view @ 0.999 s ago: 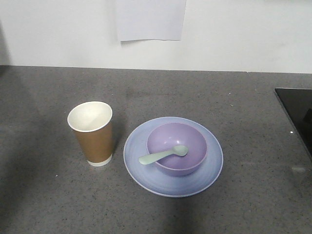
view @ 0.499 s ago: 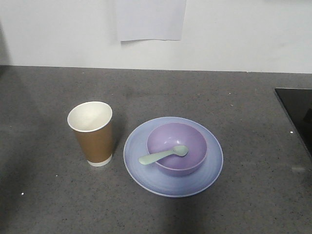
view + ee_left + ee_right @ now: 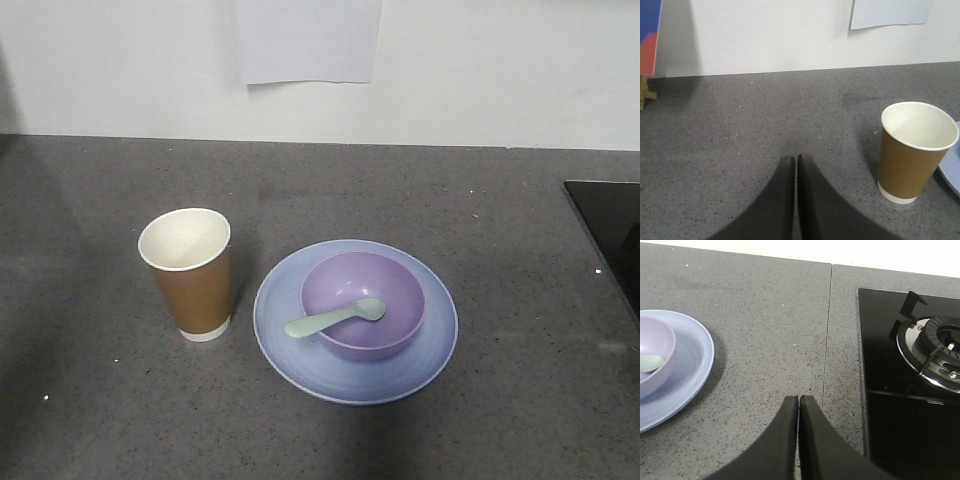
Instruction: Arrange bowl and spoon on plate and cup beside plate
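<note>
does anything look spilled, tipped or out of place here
Nothing stands out. The cup stands upright beside the plate, the bowl sits on it, and the spoon rests in the bowl with its handle over the rim. No spills visible.

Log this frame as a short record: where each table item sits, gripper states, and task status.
plate: flat on the grey counter
bowl: upright on the plate, about centred
spoon: scoop inside the bowl, handle resting over the rim toward the cup
cup: upright on the counter beside the plate, apart from it, empty
left gripper: shut, empty, high over bare counter near the cup
right gripper: shut, empty, between the plate and the stove top
task status: arrangement looks complete
</note>
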Controlling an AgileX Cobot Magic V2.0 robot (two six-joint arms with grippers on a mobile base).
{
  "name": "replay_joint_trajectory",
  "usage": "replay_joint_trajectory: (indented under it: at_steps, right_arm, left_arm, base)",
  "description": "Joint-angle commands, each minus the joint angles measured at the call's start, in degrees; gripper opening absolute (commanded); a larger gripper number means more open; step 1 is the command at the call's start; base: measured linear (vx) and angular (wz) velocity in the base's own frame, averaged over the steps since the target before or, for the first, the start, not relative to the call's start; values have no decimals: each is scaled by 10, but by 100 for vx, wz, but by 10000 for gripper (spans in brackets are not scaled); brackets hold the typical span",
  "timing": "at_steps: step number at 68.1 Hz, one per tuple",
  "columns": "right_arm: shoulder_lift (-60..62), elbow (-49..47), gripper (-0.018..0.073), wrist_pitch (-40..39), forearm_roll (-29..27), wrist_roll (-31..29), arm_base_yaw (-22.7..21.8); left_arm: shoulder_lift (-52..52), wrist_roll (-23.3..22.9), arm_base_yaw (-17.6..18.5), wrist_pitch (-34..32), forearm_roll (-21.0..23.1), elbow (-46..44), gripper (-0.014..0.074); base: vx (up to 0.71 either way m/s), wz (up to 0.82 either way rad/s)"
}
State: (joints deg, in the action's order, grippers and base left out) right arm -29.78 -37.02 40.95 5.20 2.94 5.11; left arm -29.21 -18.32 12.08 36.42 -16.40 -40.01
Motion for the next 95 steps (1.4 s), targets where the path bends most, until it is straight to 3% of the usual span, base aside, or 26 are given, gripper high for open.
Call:
replay_joint_trajectory:
  at_steps: [1,17,33,48,56,70,95]
  right_arm:
    - [-3,-13,-11,-39,5,-5,-2]
    - [-3,-13,-11,-39,5,-5,-2]
    - [-3,-13,-11,-39,5,-5,-2]
    - [-3,-13,-11,-39,5,-5,-2]
    - [-3,-13,-11,-39,5,-5,-2]
    - [-3,-13,-11,-39,5,-5,-2]
    - [-3,-13,-11,-39,5,-5,-2]
  left_arm:
    - [-2,-7,0,-39,-7,-12,-7]
    - [17,-1,0,-59,-6,0,-6]
    - [90,10,0,-202,1,147,-6]
    - [162,115,-41,-326,112,287,-6]
    - [205,131,-63,-373,127,340,-6]
    - [274,129,-75,-386,123,404,-6]
    - [307,129,-75,-367,123,404,-6]
  base:
    - [0,0]
    - [0,0]
    - [0,0]
    - [0,0]
    - [0,0]
    - [0,0]
    - [0,0]
